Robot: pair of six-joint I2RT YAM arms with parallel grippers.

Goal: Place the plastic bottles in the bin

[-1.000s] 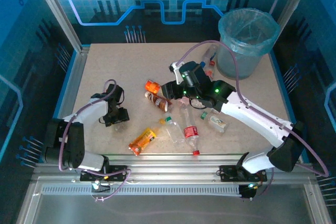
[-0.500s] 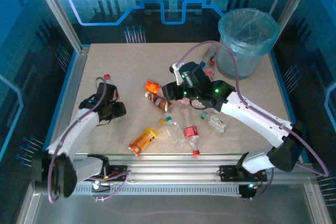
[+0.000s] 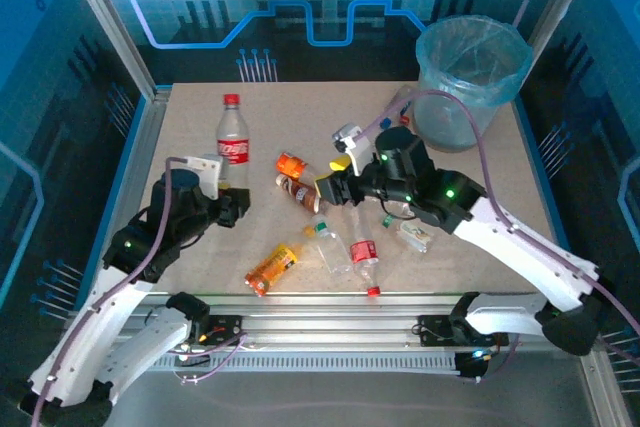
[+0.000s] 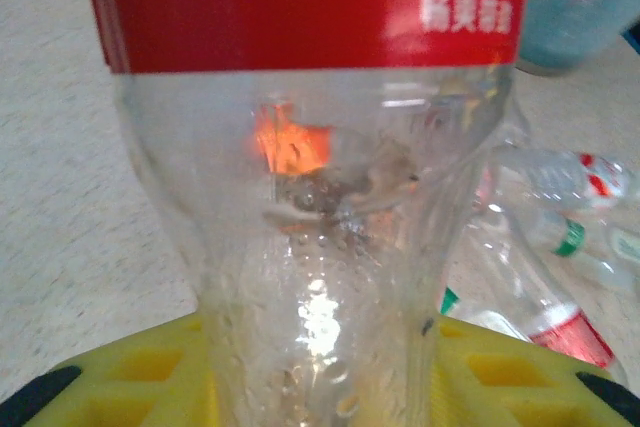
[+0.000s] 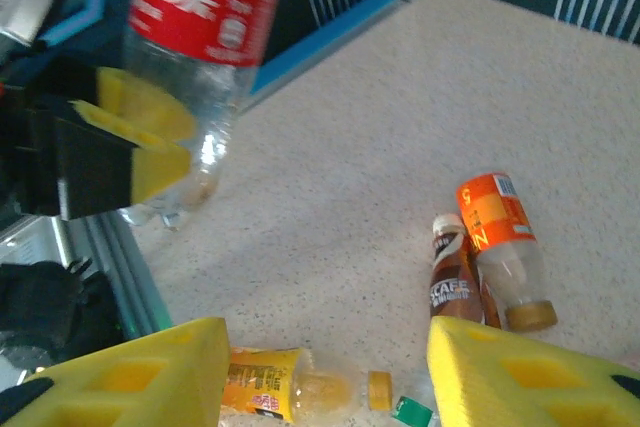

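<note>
A speckled beige table point(image 3: 190, 112) sits in a blue-lit enclosure, the bin point(image 3: 500, 87) at its far right corner. From above, the left claw point(image 3: 230, 200) clasps a red-labelled cola bottle point(image 3: 232, 142) upright at the left, well apart from the bin. Left wrist: yellow pads point(image 4: 130, 387) pinch the bottle low down. Right wrist: the right claw point(image 5: 330, 372) gapes empty above loose bottles point(image 5: 495, 232). Best carry it high over those, releasing only past the rim.
</note>
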